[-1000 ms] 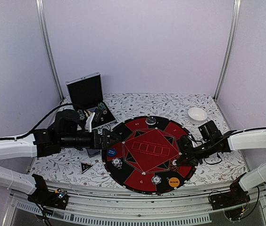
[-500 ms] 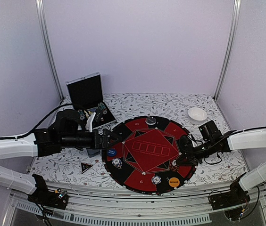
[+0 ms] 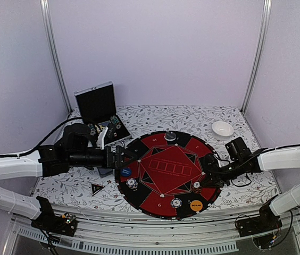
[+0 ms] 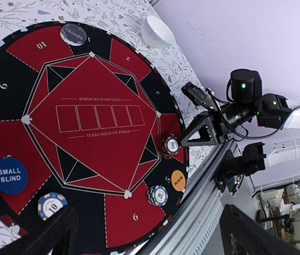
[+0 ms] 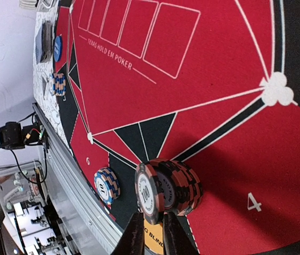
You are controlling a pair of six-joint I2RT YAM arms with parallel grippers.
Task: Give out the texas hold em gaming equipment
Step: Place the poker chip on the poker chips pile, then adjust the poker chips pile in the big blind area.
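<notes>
round red-and-black mat (image 3: 166, 170) lies mid-counter (image 3: 155, 114). open black case (image 3: 97, 106) stands off its 10 o'clock, white bowl (image 3: 223, 129) off its 2 o'clock.

the right arm reaches in over the mat's 4 o'clock rim, the left arm over its 9 o'clock rim.

left fingers (image 4: 49, 236): spread wide, nothing between them, poised above the blue small blind button (image 4: 10, 176).

right fingers (image 5: 134, 239): only a narrow slit apart. the red-and-black chip stack (image 5: 166, 186) rests on the mat by the seat-4 mark, dead ahead at 12 o'clock of the tips and hard against them. cannot tell whether the pads bear on it or stand just clear.

stack is short. in the right wrist view its printed face looks to 9 o'clock and the pile runs toward 3, crosswise to the fingers' reach.

other gear on the mat:
- orange button (image 3: 196, 204) at 5 o'clock
- blue-and-white chip stack (image 5: 106, 186) at 6
- another chip stack (image 3: 132, 183) at 8
- grey disc (image 3: 169, 136) at 12

black triangular marker (image 3: 97, 187) lies on the counter off the mat's 8 o'clock.

judgement: this stack looks delivered to its seat. the clean exit is straight back toward 4 o'clock along the fingers' own line, since any sideways drift would topple the pile. the left arm is nearer the case for the next fetch.
</notes>
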